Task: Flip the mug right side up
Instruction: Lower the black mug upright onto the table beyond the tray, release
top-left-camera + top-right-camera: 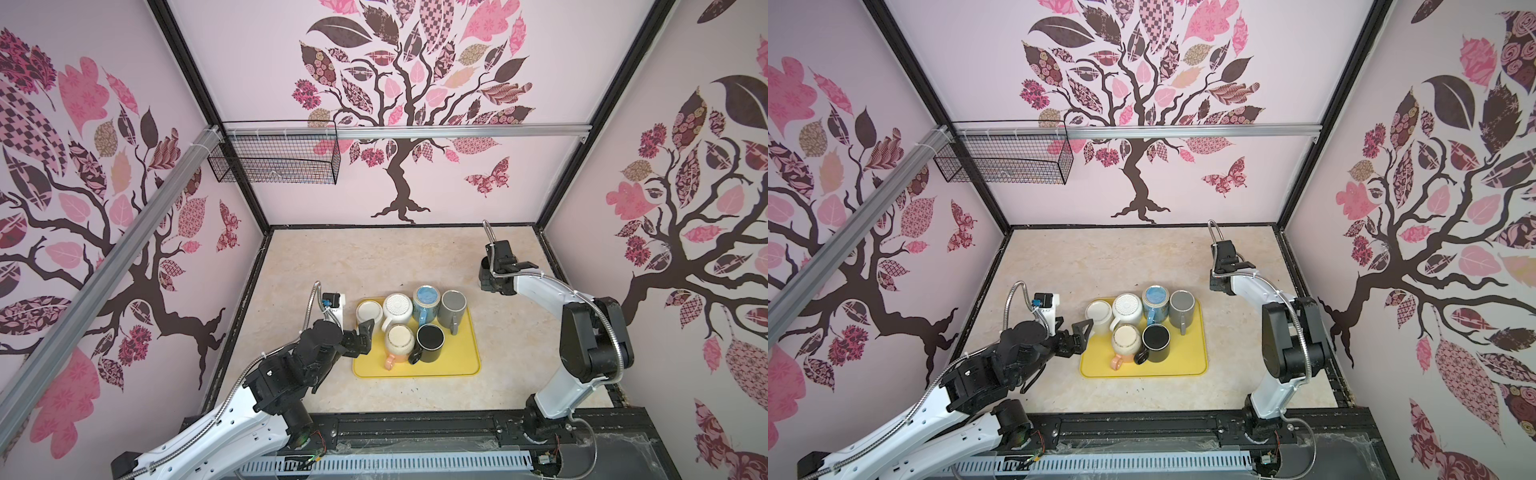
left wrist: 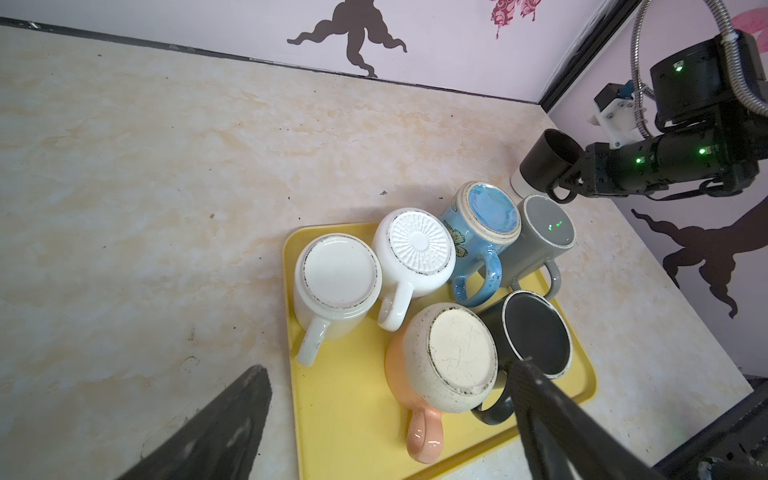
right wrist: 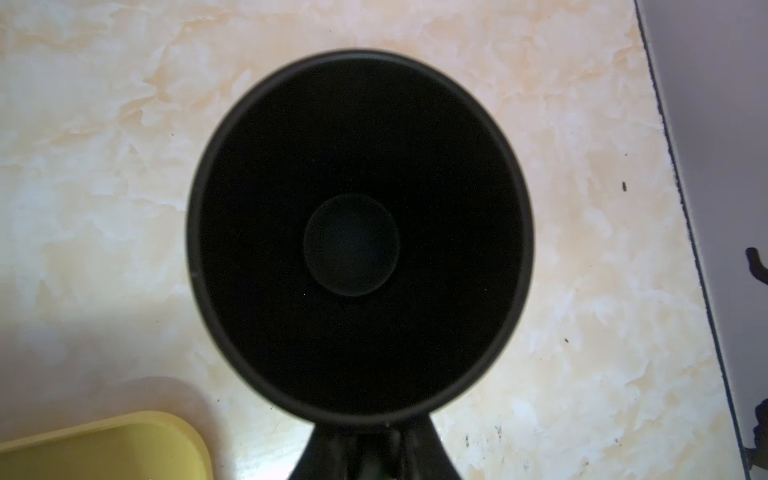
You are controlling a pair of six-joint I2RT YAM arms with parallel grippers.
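Note:
A black mug (image 3: 357,232) hangs in my right gripper (image 3: 361,440), which is shut on its near side, over the table right of the tray. Its mouth faces up into the right wrist view. In the left wrist view this mug (image 2: 546,160) leans a little, just off the table. Several mugs stand bottom up on the yellow tray (image 1: 465,365): white (image 1: 369,311), ribbed white (image 1: 397,307), blue (image 1: 427,299), grey (image 1: 453,307), peach (image 1: 399,338) and black (image 1: 430,338). My left gripper (image 2: 386,399) is open and empty at the tray's left edge, close to the peach mug (image 2: 453,357).
The tray's corner (image 3: 124,444) lies close to the held mug. Patterned walls close in the table on three sides, the right one (image 3: 715,124) near the right gripper. A wire basket (image 1: 274,153) hangs high on the back wall.

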